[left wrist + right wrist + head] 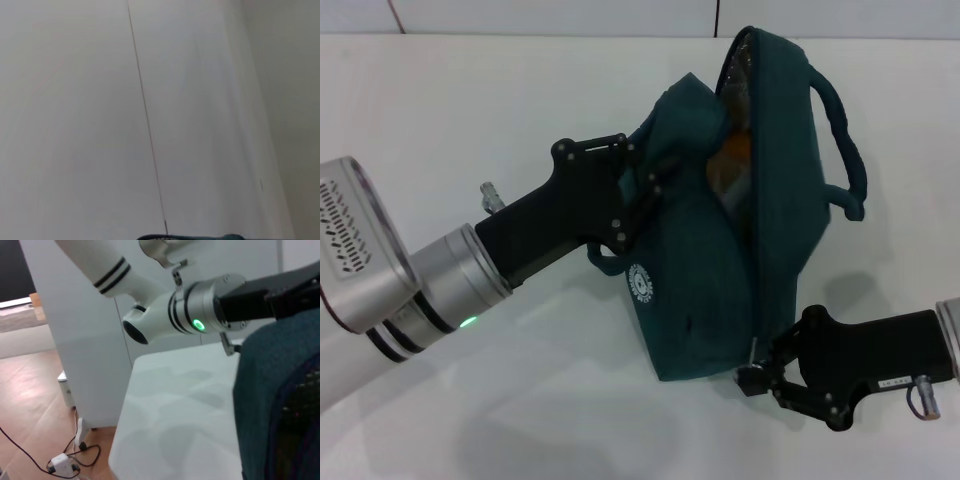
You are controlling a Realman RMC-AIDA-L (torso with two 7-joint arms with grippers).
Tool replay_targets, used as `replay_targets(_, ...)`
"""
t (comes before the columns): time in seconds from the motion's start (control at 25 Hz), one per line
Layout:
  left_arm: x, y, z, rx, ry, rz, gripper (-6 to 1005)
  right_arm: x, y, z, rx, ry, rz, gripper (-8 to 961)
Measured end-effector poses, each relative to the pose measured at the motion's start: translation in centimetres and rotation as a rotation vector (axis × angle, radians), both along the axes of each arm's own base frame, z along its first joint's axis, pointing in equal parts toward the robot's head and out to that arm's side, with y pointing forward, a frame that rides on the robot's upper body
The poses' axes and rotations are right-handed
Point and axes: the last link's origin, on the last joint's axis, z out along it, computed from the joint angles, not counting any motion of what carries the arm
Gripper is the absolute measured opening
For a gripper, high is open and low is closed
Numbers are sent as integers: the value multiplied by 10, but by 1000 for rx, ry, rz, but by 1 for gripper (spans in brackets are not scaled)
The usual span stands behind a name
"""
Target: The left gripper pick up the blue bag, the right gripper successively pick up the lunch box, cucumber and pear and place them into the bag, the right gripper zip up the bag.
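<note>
The blue bag (705,270) lies tilted on the white table, its long zipper gaping along the upper part. Inside the opening I see the orange pear (733,152). The lunch box and the cucumber are hidden. My left gripper (642,196) is shut on the bag's left side by a rolled handle; its silver wrist (200,305) with the green light shows in the right wrist view beside the bag's fabric (272,375). At the bag's near corner, my right gripper (756,376) is closing on the zipper pull (752,352). A sliver of the bag (200,237) shows in the left wrist view.
The white table (470,120) stretches left and behind the bag, up to a wall panel. The bag's second handle (842,140) loops out to the right. The right wrist view shows the table's edge (125,405), with floor and cables (60,460) below it.
</note>
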Motion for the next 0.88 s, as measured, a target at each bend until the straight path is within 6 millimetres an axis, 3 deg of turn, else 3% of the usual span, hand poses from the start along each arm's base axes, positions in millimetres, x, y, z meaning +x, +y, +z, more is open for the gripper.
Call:
replay_targets(0.16, 2, -2, 2, 0, -17, -17, 196, -1, -1, 1, 19, 12, 47, 65)
replay_targets(0.4, 3, -5, 1, -15, -18, -28, 342, -4, 1, 2, 43, 28, 93, 14)
replay_targets(0.72, 3, -11, 5, -26, -63, -31, 574, -12, 7, 2, 50, 34, 132, 14)
replay_targets(0.88, 0, -10, 9, -40, -109, 12, 728, -15, 8, 2, 62, 51, 141, 14)
